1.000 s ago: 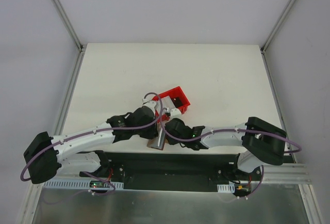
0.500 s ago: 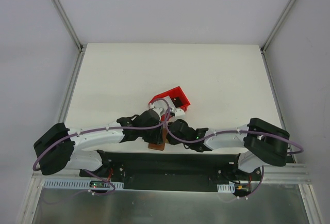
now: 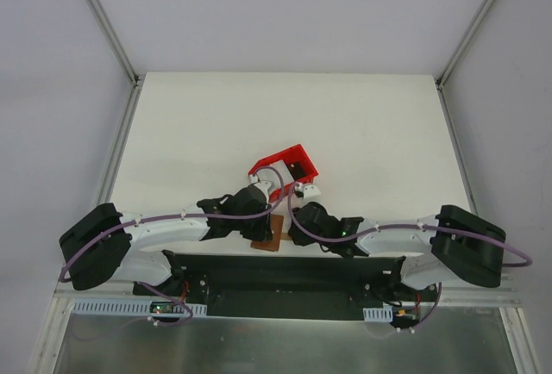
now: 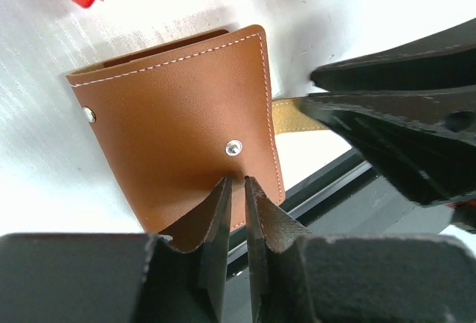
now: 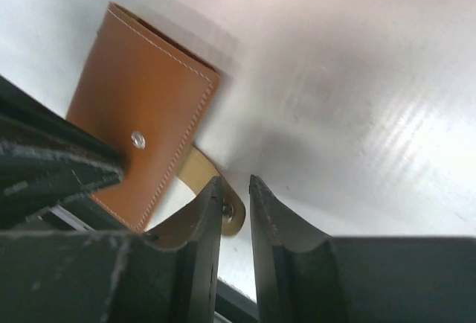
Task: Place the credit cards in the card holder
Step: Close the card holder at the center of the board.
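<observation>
Compared with half a second ago, the right arm point(image 3: 397, 236) has swung its black elbow block out toward the lower right of the overhead view, and its wrist has drawn a little rightward. The left arm point(image 3: 164, 226) and the card holder point(image 3: 269, 239) have hardly shifted.

From where I stand, the white desk point(image 3: 362, 124) fills the middle of the overhead view. Both arms reach in from the lower corners and meet at its near edge, lower centre. Just above that meeting point sits the red tray point(image 3: 278, 158), open side up and set askew.

Below the tray, between the two wrists, the card holder lies flat and folded shut, brown face up, at the very brink of the desk. In the left wrist view one of its corners juts past the edge, over the black rail point(image 3: 285, 264) beneath.

The left pincer point(image 4: 236, 183) has its fingers pressed nearly together, with only a slit between them. Its tips are at the holder's face just under the snap point(image 4: 233, 146). The right pincer point(image 5: 236, 185) stands at the holder's other side, fingers close with a narrow gap. A tan strap point(image 5: 195, 173) runs from under the holder into that gap, but I cannot tell whether it is pinched.
</observation>
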